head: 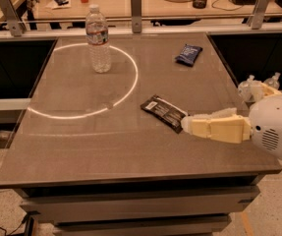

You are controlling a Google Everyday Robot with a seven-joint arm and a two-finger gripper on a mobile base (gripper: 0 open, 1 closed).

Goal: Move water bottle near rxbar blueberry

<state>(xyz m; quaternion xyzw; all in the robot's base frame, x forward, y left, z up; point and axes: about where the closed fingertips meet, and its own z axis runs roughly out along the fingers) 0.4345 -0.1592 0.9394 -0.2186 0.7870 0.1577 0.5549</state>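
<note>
Currently you have one table [106,146] in front of you. Its brown top carries three loose things and a single bright ring of light [130,82] on its left half.

One arm comes in over the table's right edge, with its round white housing [278,127] just off that edge toward the near corner. Its one cream claw [185,124] points left, low over the top. The claw is wide open. Its tip sits right at the near end of the black wrapper [162,112], though contact is unclear.

One water bottle [98,41] stands upright at the far left, inside the ring and close to its far arc, not far from the table's back edge.

The one black wrapper, with a white label at one end, lies flat and diagonal at mid-table, just outside the ring on its right.

One rxbar blueberry [188,54] lies flat at the far right, near the back edge and well apart from the water bottle. An open stretch of table top runs between the two, and the whole near half in front of the wrapper is open too.

Two tiny clear bottles [251,85] sit off the right edge, behind the arm.
</note>
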